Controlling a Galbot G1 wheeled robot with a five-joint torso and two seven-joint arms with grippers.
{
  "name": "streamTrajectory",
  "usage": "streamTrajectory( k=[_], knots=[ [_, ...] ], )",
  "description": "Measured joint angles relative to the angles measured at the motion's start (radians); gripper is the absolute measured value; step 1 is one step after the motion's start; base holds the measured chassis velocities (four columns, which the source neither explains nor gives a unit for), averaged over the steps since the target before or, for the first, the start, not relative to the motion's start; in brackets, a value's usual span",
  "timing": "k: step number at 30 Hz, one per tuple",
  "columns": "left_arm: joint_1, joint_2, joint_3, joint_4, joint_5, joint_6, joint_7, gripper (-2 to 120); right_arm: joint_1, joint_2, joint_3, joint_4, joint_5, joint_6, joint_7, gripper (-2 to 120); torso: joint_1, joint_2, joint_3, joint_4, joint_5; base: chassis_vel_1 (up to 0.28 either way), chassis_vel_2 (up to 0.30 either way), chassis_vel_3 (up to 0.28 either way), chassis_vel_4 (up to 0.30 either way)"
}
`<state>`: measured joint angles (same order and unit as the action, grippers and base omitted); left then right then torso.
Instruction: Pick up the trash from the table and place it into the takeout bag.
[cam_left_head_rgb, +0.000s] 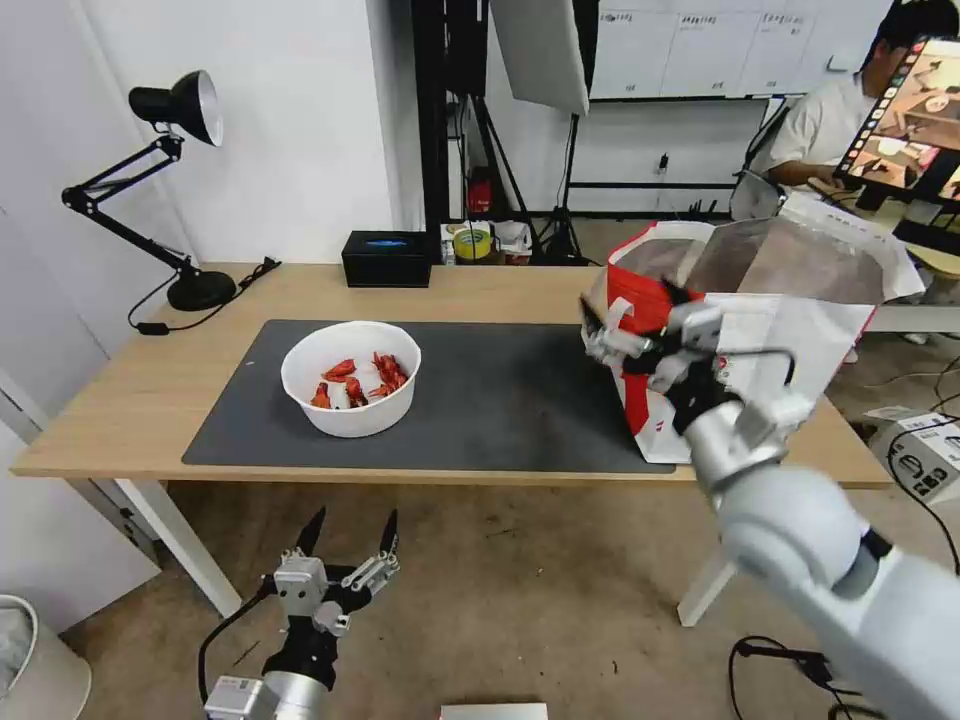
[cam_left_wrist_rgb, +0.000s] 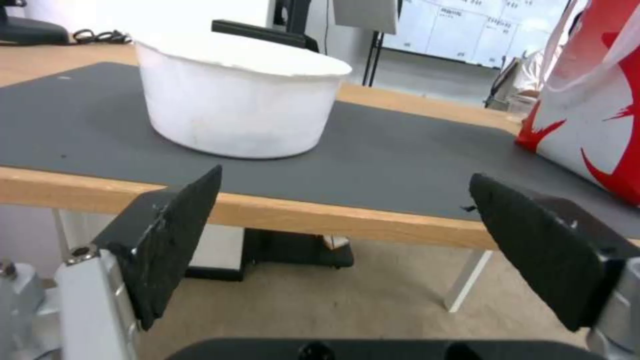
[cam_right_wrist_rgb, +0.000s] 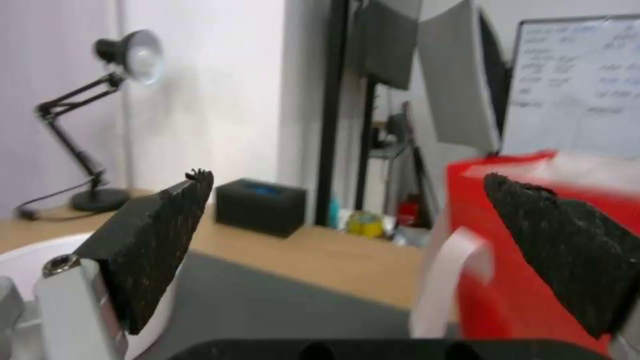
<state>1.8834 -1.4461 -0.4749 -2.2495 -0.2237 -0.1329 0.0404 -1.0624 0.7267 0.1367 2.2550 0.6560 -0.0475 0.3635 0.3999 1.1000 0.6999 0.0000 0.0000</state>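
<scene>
White bowl (cam_left_head_rgb: 350, 378) of red shells sits at 9 o'clock on mat; takeout bag (cam_left_head_rgb: 740, 330) at 3; right gripper (cam_left_head_rgb: 625, 335) released by bag's near corner; left gripper (cam_left_head_rgb: 350, 535) released in front of table edge; pick pending, needs reach to bowl rim.

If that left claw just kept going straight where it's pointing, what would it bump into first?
Probably the white bowl on the grey mat: the open left gripper sits above and in front of the tabletop, aimed level over its front edge. Depth is unclear.

Even, bright indoor light with soft shadows; head view bends at its edges, right wrist view is blurred.
</scene>
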Motion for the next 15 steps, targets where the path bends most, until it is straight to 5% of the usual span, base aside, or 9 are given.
streamTrajectory(
  k=[15],
  knots=[
    [0.007, 0.003, 0.002, 0.005, 0.024, -0.014, 0.016, 100, -0.321, 0.087, 0.026, -0.173, -0.134, 0.319, -0.140, 100, 0.000, 0.000, 0.000, 0.0000, 0.0000, 0.000, 0.000, 0.000, 0.000]
  ],
)
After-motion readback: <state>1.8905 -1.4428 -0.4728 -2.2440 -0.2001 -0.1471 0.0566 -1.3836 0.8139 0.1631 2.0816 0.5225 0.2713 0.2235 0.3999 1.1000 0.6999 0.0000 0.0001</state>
